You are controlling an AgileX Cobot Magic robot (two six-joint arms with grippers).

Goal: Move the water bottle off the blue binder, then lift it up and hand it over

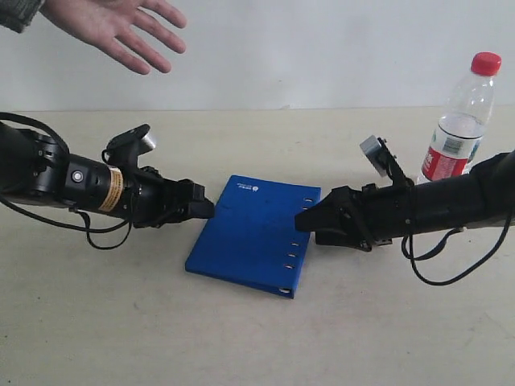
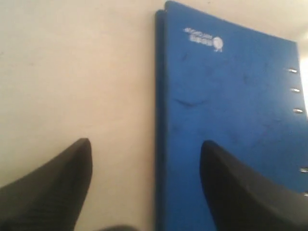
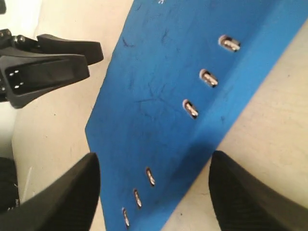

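Observation:
The blue binder lies flat on the table in the middle, its metal rings along its right edge. The water bottle stands upright on the table at the back right, off the binder, behind my right arm. My left gripper is open at the binder's left edge; in the left wrist view that edge runs between its fingertips. My right gripper is open at the ring edge of the binder, with the rings between its fingers.
A person's open hand is held out above the table at the top left. Cables hang from both arms. The left gripper shows in the right wrist view across the binder.

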